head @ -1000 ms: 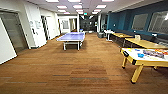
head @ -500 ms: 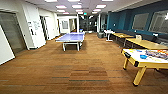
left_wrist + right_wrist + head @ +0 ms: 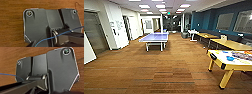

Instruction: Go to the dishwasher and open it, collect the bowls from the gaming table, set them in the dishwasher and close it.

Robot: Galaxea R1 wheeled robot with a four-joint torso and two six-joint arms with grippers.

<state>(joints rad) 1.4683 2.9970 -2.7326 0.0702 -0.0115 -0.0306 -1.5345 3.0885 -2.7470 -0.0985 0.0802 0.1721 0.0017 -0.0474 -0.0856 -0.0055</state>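
Note:
The gaming table (image 3: 219,54), with a glossy white top and yellow sides and legs, stands at the right of the head view on the wooden floor. A small bright blue bowl (image 3: 230,58) sits on its top. Further right on the top lie more small coloured things (image 3: 241,55), too blurred to tell apart. The dishwasher is out of view. In both wrist views the robot's own dark plate hangs over the wooden floor.
A blue table-tennis table (image 3: 155,38) stands ahead in the middle of the room. Yellow-topped dining tables (image 3: 231,44) line the blue right wall. White walls and a dark doorway (image 3: 94,33) run along the left. Wide wooden floor (image 3: 166,70) lies between.
The whole head view has shifted a little: the camera has moved forward, so the gaming table looks slightly nearer and lower at the right.

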